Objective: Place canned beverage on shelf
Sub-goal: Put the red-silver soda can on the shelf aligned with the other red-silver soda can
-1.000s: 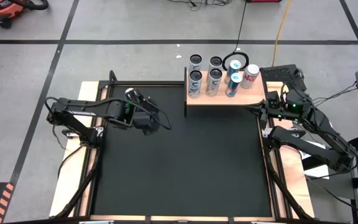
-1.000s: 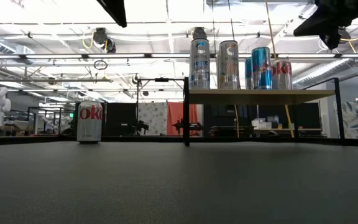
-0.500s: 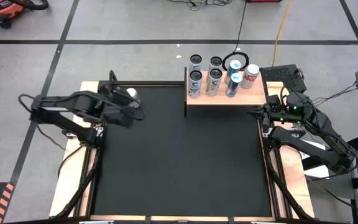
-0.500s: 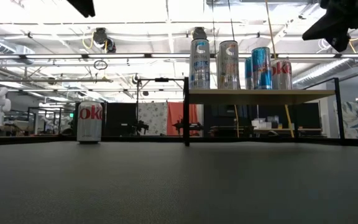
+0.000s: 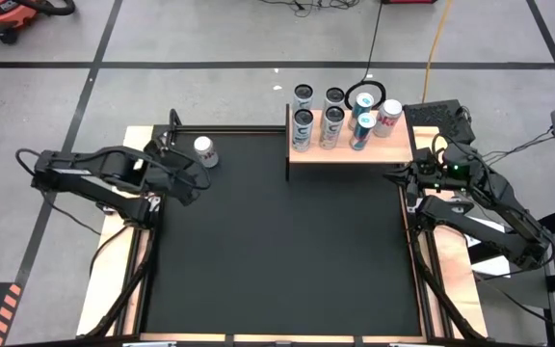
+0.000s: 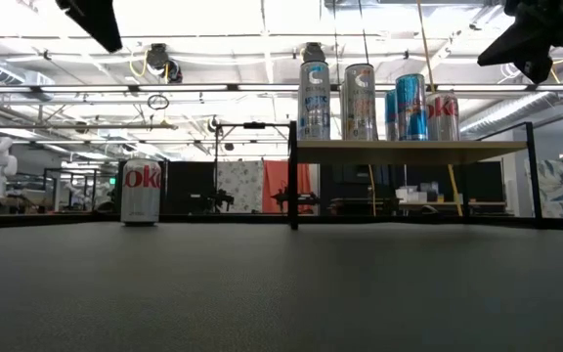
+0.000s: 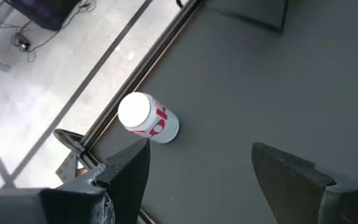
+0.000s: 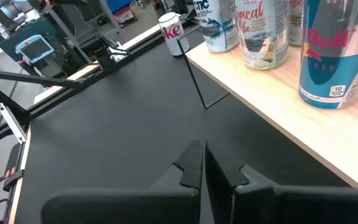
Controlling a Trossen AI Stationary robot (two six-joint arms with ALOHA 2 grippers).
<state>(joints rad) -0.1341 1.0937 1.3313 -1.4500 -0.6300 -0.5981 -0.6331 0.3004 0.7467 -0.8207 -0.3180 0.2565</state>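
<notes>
High view, item one: the white-and-red cola can [image 5: 204, 151] stood upright on the black mat [image 5: 277, 251], well left of the shelf [image 5: 393, 149] and off it. I had the left gripper [image 7: 197, 165] above it, fingers spread, ready to straddle its smooth metal cylinder. Item two: light-wood shelf, seven cans [image 5: 333, 120] aboard. Right gripper [image 8: 202, 163] parked beside the shelf, fingers pressed together, empty.

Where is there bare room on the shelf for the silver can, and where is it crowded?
The shelf is bare along its front edge and right end. Seven cans crowd its back left. The Coke can stands alone on the black mat.
</notes>
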